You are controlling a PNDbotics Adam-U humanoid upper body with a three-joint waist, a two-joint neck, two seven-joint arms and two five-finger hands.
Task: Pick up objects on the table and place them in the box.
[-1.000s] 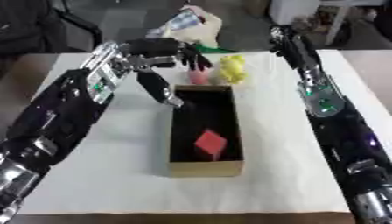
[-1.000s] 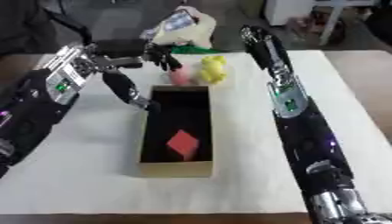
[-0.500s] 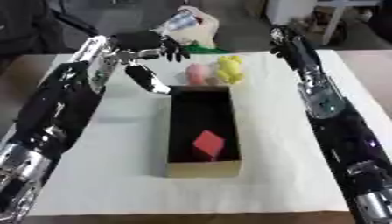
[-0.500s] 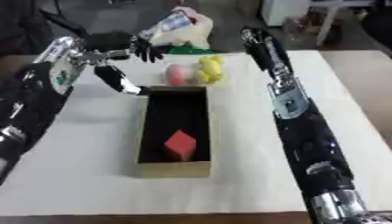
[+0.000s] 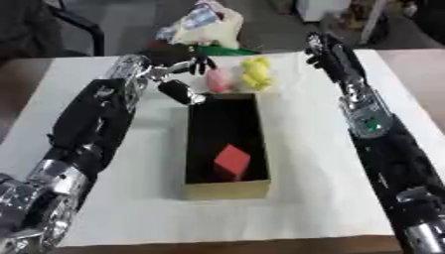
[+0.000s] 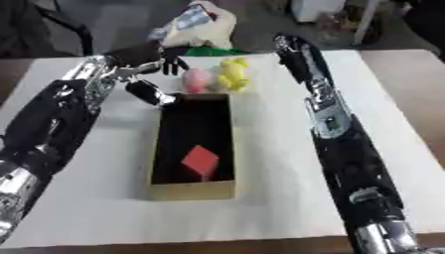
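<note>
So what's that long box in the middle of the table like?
The box is a long, narrow open tray with tan, cardboard-looking walls and a dark inside. It lies flat on the white table, running away from the robot. A red block sits inside, toward the near end. A pink toy and a yellow toy lie just beyond its far end.

right hand blurred, pink object indistinct

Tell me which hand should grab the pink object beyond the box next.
Left. The left hand hovers open just left of the pink object at the far end of the box. The right arm stays well to the right of the yellow object; its hand is visible.
</note>
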